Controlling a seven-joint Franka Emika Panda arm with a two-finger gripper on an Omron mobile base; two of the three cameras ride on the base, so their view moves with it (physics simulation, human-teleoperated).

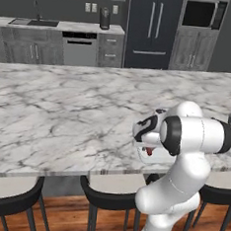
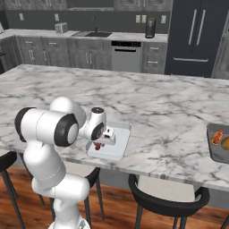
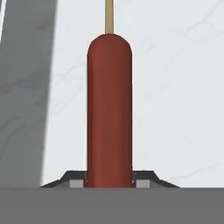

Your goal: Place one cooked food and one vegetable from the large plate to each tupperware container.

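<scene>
Arm: bent low at lower left of the right base view, hand over the pale tub (image 2: 120, 144).
Gripper (image 3: 109, 183): clamped on a sausage (image 3: 109, 109) on a stick.

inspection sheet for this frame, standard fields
Surface: marble island counter, broad bare stretches.
Job's things: pale tub at the near edge; dark tub at the right edge holds two foods; reddish-brown sausage on a stick over the pale tub.
Clutter: nothing seen.
Grippers: tool over the pale tub, fingers either side of the sausage's base; contact cannot be told.
Cables: nothing seen.
Surroundings: stools below the counter; sink, dishwasher and fridge behind.
</scene>
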